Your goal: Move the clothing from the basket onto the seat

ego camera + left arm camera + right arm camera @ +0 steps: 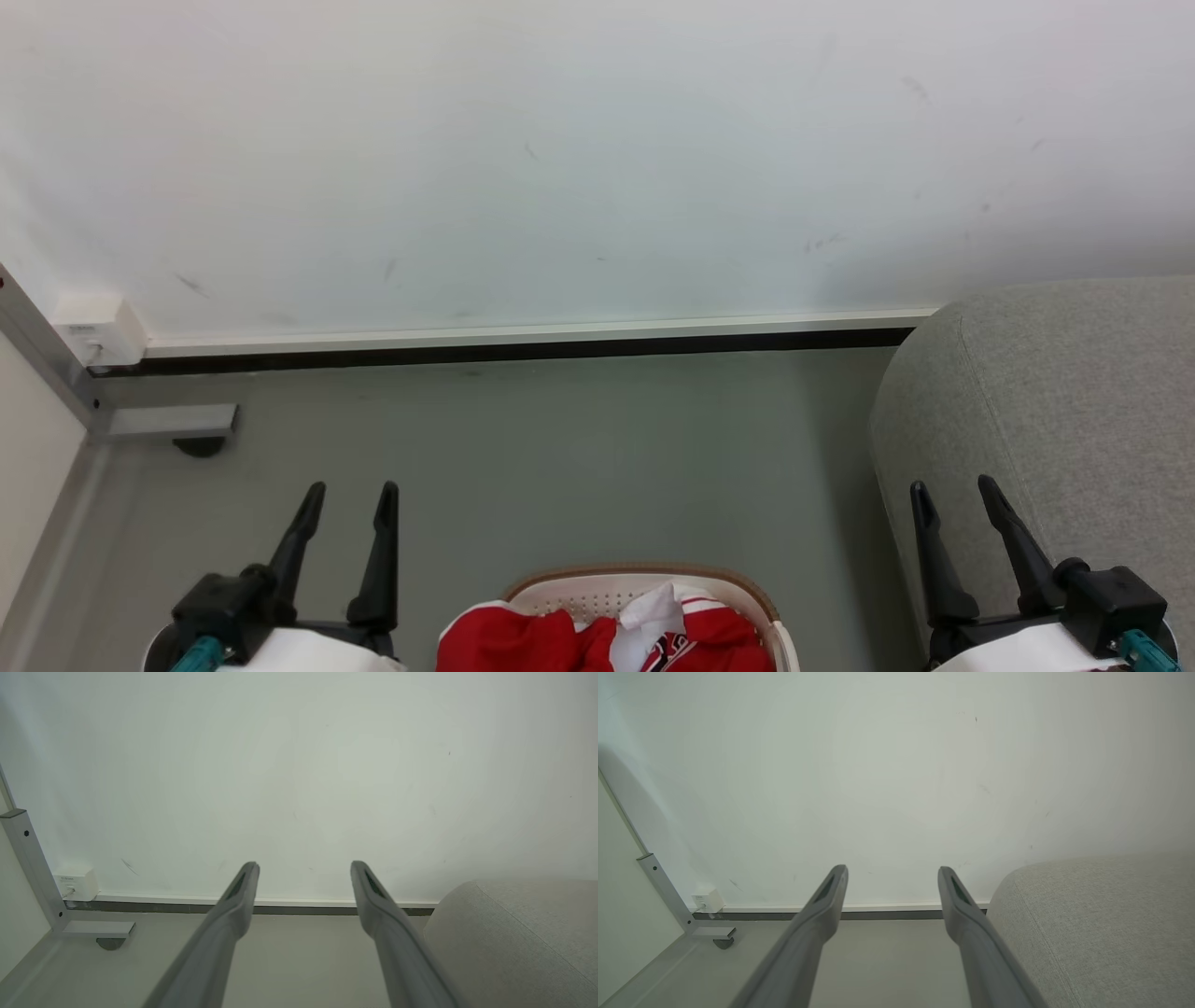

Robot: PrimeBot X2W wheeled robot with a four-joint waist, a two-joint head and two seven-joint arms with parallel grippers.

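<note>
Fig.: my L jaws & R jaws stood wide apart, empty, flanking basket [644, 567] so either could reach clothing [509, 639]; seat [1074, 401] beside R, short carry.

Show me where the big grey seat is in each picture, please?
Head view: the seat is at the right edge, from about halfway down to the bottom.
Left wrist view: the seat sits in the lower right corner.
Right wrist view: the seat takes up the lower right and looks bigger.
Shared landmark: the small white wall box, low on the left in all three.
</note>
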